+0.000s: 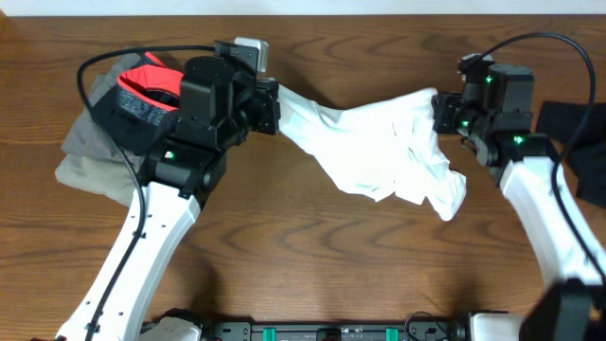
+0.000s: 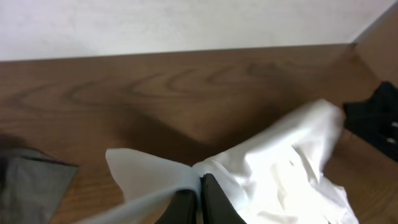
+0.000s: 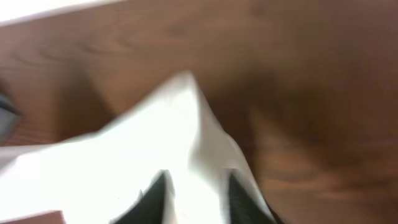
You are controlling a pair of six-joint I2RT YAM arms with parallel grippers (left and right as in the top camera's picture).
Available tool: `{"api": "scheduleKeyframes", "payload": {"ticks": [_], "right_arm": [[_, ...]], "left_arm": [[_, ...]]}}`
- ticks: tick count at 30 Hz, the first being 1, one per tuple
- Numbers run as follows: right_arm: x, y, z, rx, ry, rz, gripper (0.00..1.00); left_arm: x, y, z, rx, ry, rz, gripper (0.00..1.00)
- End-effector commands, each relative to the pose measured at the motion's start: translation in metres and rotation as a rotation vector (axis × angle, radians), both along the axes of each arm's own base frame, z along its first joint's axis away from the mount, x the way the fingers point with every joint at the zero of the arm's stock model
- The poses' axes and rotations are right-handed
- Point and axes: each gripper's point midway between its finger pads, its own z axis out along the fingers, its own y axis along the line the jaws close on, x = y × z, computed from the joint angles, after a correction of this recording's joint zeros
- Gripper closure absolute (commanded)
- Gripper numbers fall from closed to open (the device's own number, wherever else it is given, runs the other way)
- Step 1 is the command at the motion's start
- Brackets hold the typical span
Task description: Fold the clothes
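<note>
The left gripper is clamped on one end of a crumpled white T-shirt of soft fabric. In the left wrist view its two dark fingers sit pressed together with a thin fold of the cloth pinched between them. The right gripper meets the opposite end of the shirt. The right wrist view is blurred, but its dark fingers stand apart with white cloth filling the gap, so the jaws are parted rather than clamped. Whether the cloth catches on either pad of the right gripper cannot be told.

The white T-shirt stretches in a bunched, twisted band between the two grippers, across the middle of the brown wood-grain table. Its loosest folds sag on the side nearer the right arm.

At the table's left end, partly under the left arm, lies a flat grey garment with a black garment showing a red patch on top of it. At the right edge, just past the right gripper, is a piece of black cloth. A plain white wall runs along the table's far side.
</note>
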Motion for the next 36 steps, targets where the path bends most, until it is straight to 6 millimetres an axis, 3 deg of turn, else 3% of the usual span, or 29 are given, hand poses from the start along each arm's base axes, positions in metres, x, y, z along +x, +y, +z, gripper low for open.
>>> {"api": "scheduleKeyframes", "payload": {"ticks": [1,4,8,10,19,25,26,27,29,32,36], "right_arm": [[0.0,-0.014,-0.018,0.07,0.064,-0.025,0.53],[-0.017,0.001,-0.022,0.17,0.117,0.088,0.46],[-0.043,0.032,-0.013,0.26,0.142,0.28,0.44],[-0.055,0.042,-0.019,0.253,0.189,0.31,0.43],[-0.093,0.092,-0.078,0.183,0.417,0.399,0.44],[-0.099,0.105,-0.114,0.163,0.503,0.429,0.42],[-0.1,0.105,-0.12,0.159,0.519,0.426,0.44],[-0.1,0.104,-0.125,0.158,0.532,0.417,0.52],[-0.1,0.103,-0.127,0.159,0.535,0.414,0.79],[-0.094,0.103,-0.113,0.164,0.495,0.415,0.98],[-0.085,0.099,-0.06,0.15,0.371,0.417,0.98]], "left_arm": [[0.002,0.002,0.005,0.029,-0.027,-0.007,0.94],[0.001,0.002,0.004,0.042,-0.03,-0.014,0.94],[0.001,0.002,0.004,0.042,-0.027,-0.014,0.94],[0.001,0.002,0.004,0.042,-0.027,-0.014,0.94],[0.0,0.002,0.003,0.043,-0.023,-0.014,0.94],[0.0,0.002,0.002,0.044,-0.02,-0.014,0.94],[0.0,0.002,0.002,0.045,-0.019,-0.014,0.94],[0.0,0.002,0.002,0.045,-0.017,-0.014,0.94],[-0.001,0.002,0.001,0.046,-0.015,-0.014,0.94],[-0.001,0.002,0.001,0.058,-0.021,-0.022,0.94],[0.0,0.008,0.004,0.079,-0.039,0.0,0.94]]}}
